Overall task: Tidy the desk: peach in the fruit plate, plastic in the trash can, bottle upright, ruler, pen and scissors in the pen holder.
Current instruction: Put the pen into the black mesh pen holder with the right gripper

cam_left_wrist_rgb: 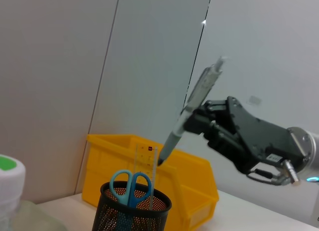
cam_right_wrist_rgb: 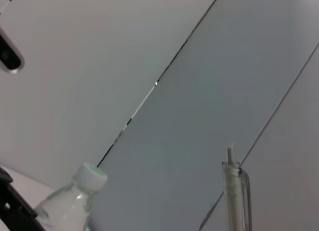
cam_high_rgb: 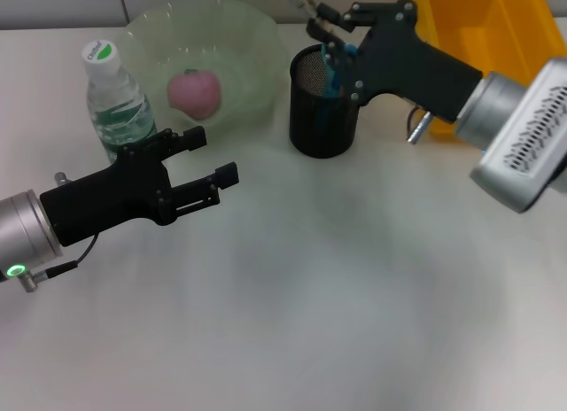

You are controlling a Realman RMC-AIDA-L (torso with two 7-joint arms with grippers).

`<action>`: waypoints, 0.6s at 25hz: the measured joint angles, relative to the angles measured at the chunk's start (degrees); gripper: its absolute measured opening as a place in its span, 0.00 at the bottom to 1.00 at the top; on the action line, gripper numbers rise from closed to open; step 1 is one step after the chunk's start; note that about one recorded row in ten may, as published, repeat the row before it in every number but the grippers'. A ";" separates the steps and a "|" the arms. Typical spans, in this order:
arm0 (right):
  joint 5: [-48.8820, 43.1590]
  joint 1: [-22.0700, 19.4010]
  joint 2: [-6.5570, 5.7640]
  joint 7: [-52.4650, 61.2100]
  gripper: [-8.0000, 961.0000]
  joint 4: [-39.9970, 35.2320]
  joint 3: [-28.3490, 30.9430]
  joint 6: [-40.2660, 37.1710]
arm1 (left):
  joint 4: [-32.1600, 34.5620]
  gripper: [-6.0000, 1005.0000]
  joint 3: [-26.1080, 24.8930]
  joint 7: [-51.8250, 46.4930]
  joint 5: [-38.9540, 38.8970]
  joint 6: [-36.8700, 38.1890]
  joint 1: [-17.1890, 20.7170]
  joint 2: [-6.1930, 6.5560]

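The left gripper [cam_high_rgb: 211, 159] hangs low over the table [cam_high_rgb: 337, 305] nearest the camera, fingers apart and empty, just in front of the upright bottle [cam_high_rgb: 115, 96]. The right gripper [cam_high_rgb: 330, 26] is clamped on the pen [cam_left_wrist_rgb: 192, 114], tilted tip-down above the pen holder [cam_high_rgb: 322, 105], which holds the scissors [cam_left_wrist_rgb: 129, 186] and ruler [cam_left_wrist_rgb: 147, 164]. The peach [cam_high_rgb: 194, 93] lies in the fruit plate [cam_high_rgb: 257, 48]. A yellow bin [cam_high_rgb: 483, 26] stands behind.

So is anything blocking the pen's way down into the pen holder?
Nothing visible outside it. The right gripper holds the pen tip-down just above the pen holder. Scissors and ruler already stand inside, crowding the opening, but open space remains beside them.
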 joint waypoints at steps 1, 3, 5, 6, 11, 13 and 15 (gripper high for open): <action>0.01 0.47 0.03 0.44 0.20 0.67 0.19 0.86 | -0.01 0.79 -0.04 -0.01 -0.01 -0.01 0.02 0.00; 0.02 1.22 0.07 2.63 0.21 1.53 0.52 2.19 | -0.02 0.79 -0.17 -0.02 -0.04 -0.01 0.11 -0.01; 0.04 1.70 0.08 7.27 0.21 1.65 0.68 3.45 | -0.02 0.79 -0.22 -0.02 -0.10 -0.01 0.17 -0.01; 0.12 1.81 0.08 9.13 0.21 1.63 0.91 4.01 | -0.03 0.79 -0.22 -0.02 -0.14 -0.01 0.18 -0.01; 0.93 2.52 0.08 19.17 0.23 1.84 2.97 7.20 | -0.03 0.79 -0.22 -0.02 -0.20 -0.03 0.21 -0.01; 1.28 3.10 0.07 22.34 0.23 1.97 3.00 9.02 | -0.03 0.79 -0.22 -0.02 -0.21 -0.06 0.21 -0.01; 1.68 3.62 0.06 25.15 0.24 2.10 3.04 10.72 | -0.03 0.79 -0.22 -0.02 -0.21 -0.08 0.21 -0.01</action>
